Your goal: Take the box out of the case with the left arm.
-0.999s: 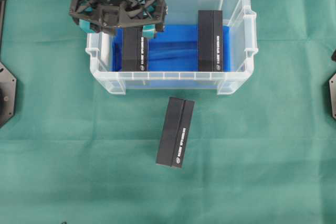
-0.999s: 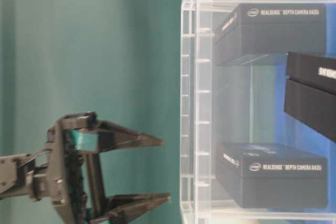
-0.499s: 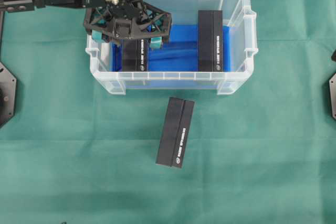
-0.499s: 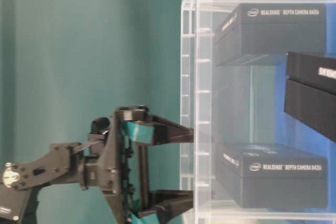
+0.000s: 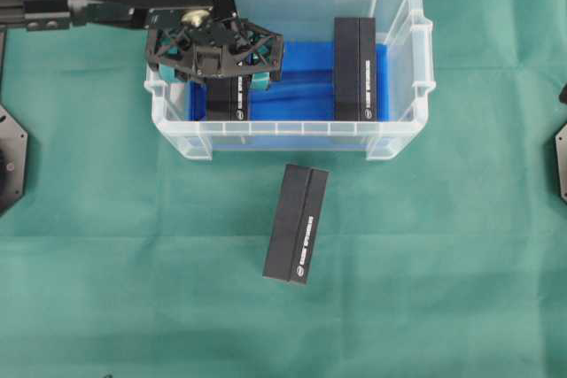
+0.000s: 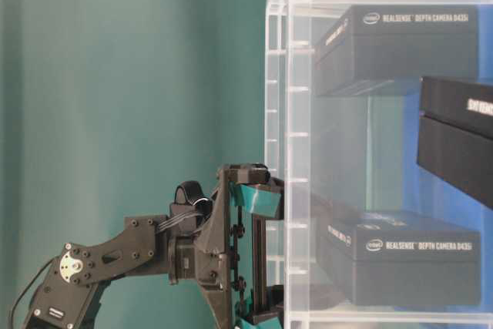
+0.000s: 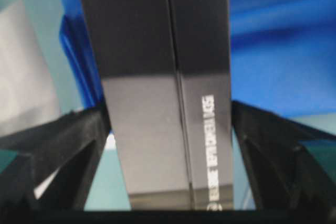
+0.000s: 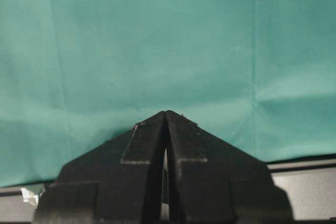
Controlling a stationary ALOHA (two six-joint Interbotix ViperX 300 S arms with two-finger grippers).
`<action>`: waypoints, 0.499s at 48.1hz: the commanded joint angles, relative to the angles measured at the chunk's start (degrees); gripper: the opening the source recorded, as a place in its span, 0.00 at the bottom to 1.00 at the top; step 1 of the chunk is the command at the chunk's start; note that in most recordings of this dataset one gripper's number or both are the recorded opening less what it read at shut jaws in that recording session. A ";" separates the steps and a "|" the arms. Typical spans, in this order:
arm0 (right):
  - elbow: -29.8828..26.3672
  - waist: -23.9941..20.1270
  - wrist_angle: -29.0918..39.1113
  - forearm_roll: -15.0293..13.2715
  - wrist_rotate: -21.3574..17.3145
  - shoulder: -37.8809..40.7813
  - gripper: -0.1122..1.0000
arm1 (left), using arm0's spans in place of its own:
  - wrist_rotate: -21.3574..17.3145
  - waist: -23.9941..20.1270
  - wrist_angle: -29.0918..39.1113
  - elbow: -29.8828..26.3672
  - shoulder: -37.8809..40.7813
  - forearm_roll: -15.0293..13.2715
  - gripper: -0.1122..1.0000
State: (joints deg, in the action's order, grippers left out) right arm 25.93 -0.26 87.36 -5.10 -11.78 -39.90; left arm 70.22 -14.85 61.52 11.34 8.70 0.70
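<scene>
Left gripper [image 5: 221,73] lowered into case [image 5: 399,143], spread wide over left-hand box [image 5: 228,100]

Box [image 7: 165,93] standing on blue lining at case's left end, between parted fingers [image 7: 50,153], none visibly touching; right gripper [image 8: 165,124] pressed together above green cloth [image 8: 157,40]

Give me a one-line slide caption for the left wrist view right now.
Open left hand straddles a black box standing on the case's blue lining.

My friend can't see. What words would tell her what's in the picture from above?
A black robot arm's open left gripper reaches into a clear case over the left black box. Another box stands at the case's right, and a third box lies outside on the green cloth.
</scene>
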 commanded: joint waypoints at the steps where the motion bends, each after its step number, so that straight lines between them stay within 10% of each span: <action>1: -0.53 0.00 -0.09 0.18 -0.09 0.09 0.10 | 0.00 -0.44 -1.76 0.35 -0.35 0.18 0.95; 24: -0.53 0.00 -0.09 0.26 -0.09 0.09 0.10 | 0.09 -0.26 -2.37 -0.18 0.26 -0.09 0.93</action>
State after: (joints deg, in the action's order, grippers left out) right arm 25.93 -0.26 87.36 -4.92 -11.78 -39.90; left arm 70.66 -14.85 60.38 11.43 8.61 0.88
